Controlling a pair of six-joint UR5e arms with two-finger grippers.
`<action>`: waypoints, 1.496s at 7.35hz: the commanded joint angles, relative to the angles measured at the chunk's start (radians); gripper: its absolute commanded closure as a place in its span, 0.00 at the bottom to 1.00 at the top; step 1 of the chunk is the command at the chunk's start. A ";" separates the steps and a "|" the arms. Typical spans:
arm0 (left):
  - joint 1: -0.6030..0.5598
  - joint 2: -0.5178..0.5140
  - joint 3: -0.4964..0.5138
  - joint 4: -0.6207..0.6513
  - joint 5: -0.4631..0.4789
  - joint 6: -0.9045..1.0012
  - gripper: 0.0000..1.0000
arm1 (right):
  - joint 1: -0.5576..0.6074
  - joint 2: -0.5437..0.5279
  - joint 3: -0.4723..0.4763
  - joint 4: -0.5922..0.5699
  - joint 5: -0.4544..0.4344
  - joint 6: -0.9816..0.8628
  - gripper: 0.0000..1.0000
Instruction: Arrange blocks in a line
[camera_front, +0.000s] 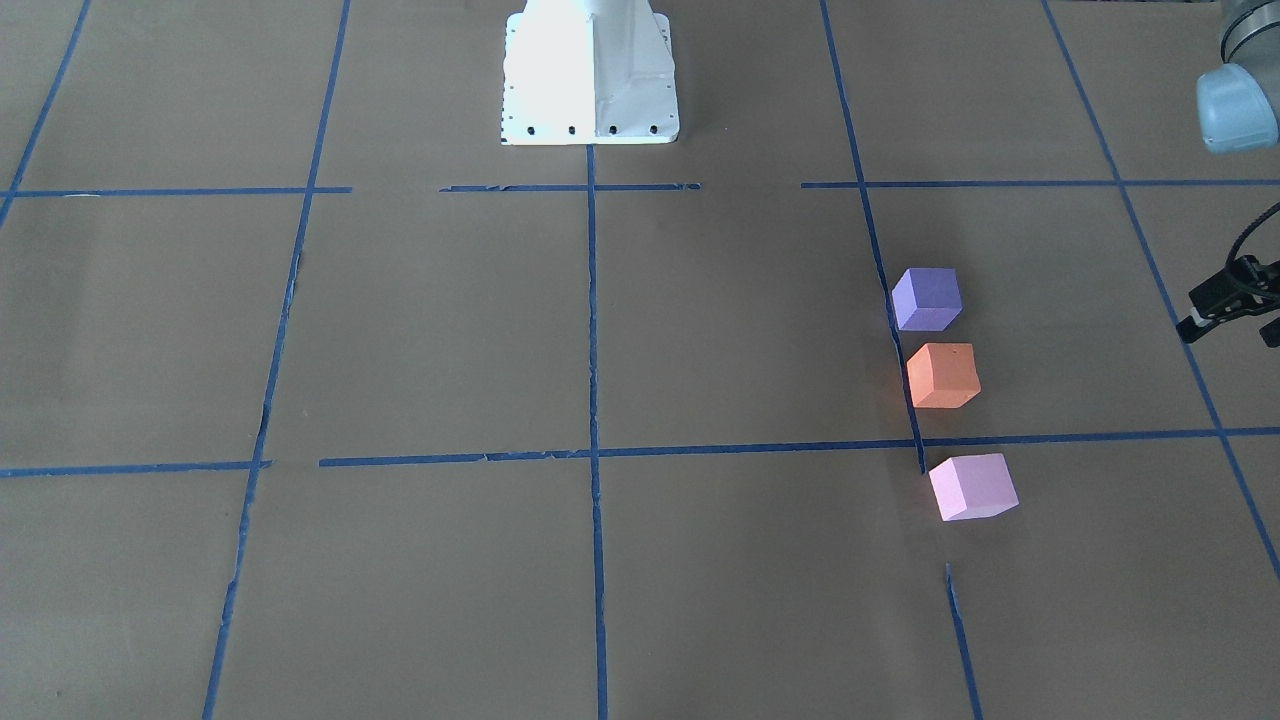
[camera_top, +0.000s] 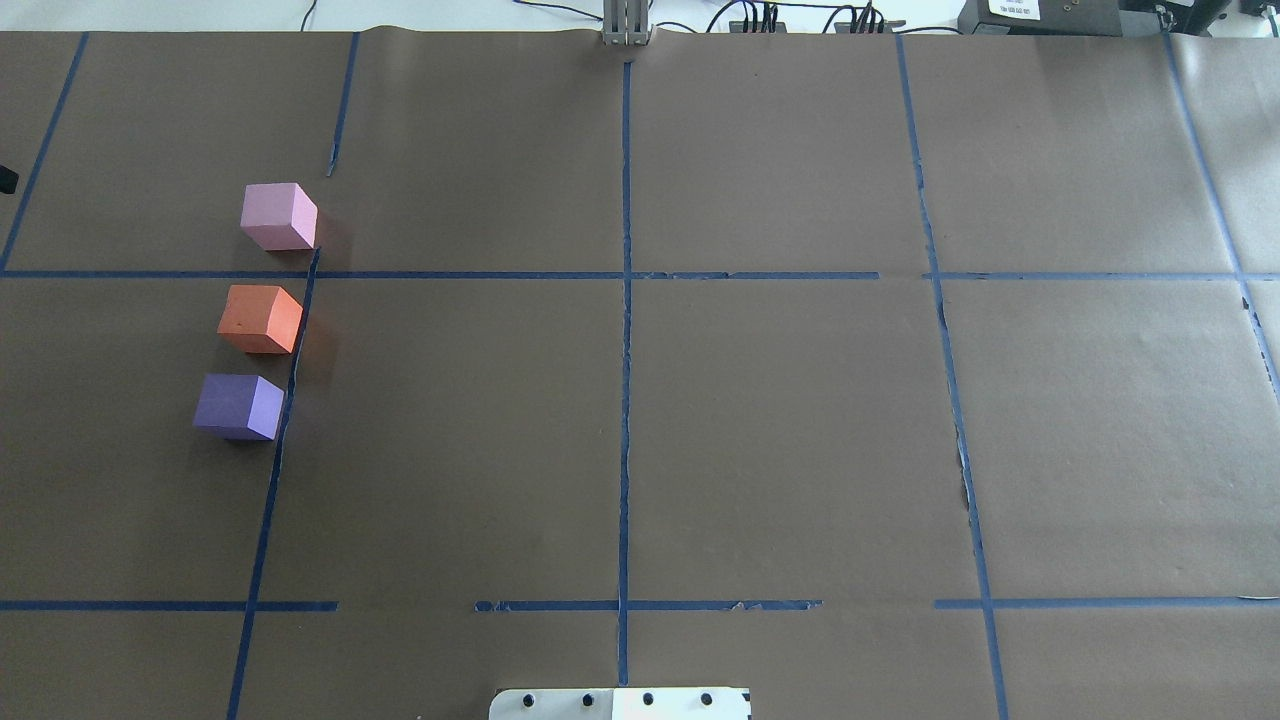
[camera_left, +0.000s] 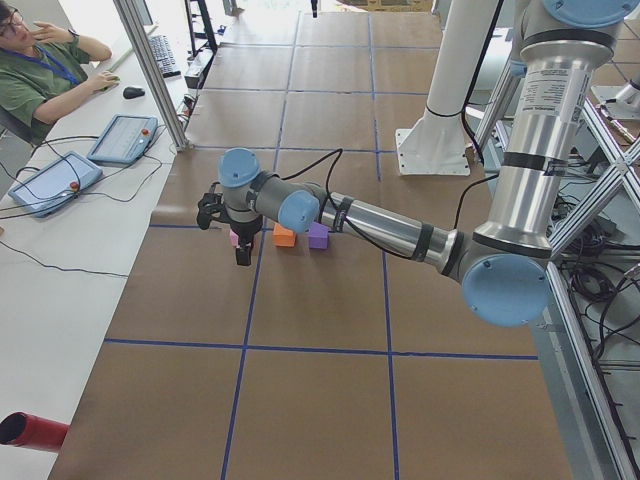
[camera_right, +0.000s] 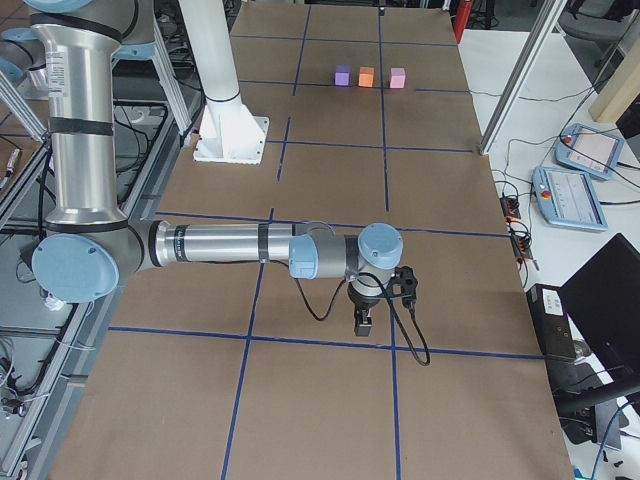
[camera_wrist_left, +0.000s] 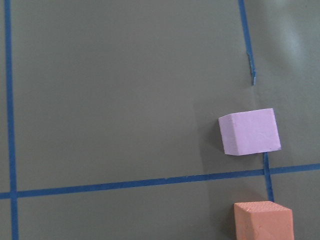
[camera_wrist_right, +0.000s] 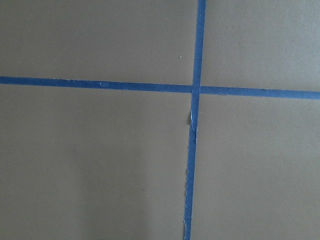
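Observation:
Three blocks lie in a row along a blue tape line on the robot's left side: a violet-purple block (camera_front: 927, 298), an orange block (camera_front: 942, 375) and a light pink block (camera_front: 972, 486). From overhead the pink (camera_top: 278, 216) is farthest, the orange (camera_top: 260, 318) in the middle, the purple (camera_top: 239, 406) nearest. The gap between pink and orange is wider. My left gripper (camera_left: 243, 250) hangs above the table beside the pink block, holding nothing visible; it is open. The left wrist view shows the pink (camera_wrist_left: 249, 132) and orange (camera_wrist_left: 262, 220) blocks. My right gripper (camera_right: 363, 322) hovers far away; it is open.
The white robot pedestal (camera_front: 590, 75) stands at the table's middle back. Blue tape lines grid the brown table cover (camera_top: 780, 420). An operator (camera_left: 40, 70) and control tablets (camera_left: 125, 138) are past the table's far side. A red object (camera_left: 30, 430) lies off the table.

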 joint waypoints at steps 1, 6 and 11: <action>-0.066 0.040 0.058 0.004 -0.002 0.080 0.00 | 0.000 0.000 0.000 0.000 0.000 0.000 0.00; -0.129 0.049 0.186 0.024 0.006 0.099 0.00 | 0.000 0.000 0.000 0.000 0.000 0.000 0.00; -0.183 0.054 0.189 0.133 0.006 0.332 0.00 | 0.000 0.000 0.000 0.000 0.000 0.000 0.00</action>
